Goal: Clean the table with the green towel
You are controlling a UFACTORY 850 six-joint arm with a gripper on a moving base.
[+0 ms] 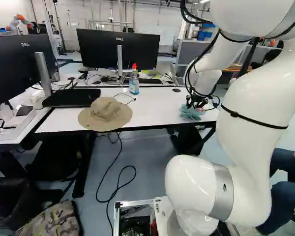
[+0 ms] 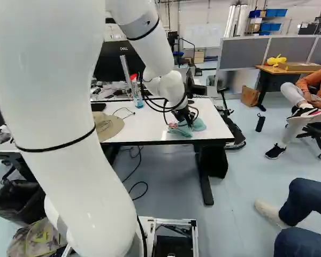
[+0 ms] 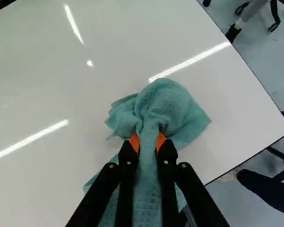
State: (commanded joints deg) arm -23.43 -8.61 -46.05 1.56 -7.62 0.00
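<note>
towel (image 3: 170, 106) on white table (image 3: 85, 109)

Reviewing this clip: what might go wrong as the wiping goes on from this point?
The gripper pinches the green towel by a bunched fold, so it may crumple and wipe unevenly. It is near the table's corner, so a wide stroke could run off the edge. Strokes the other way might bump the spray bottle or drag the hat.

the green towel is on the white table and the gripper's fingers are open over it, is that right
The fingers are wrong: the wrist view shows the gripper shut on the green towel, pinching it between its orange pads. The towel is on the white table.
</note>
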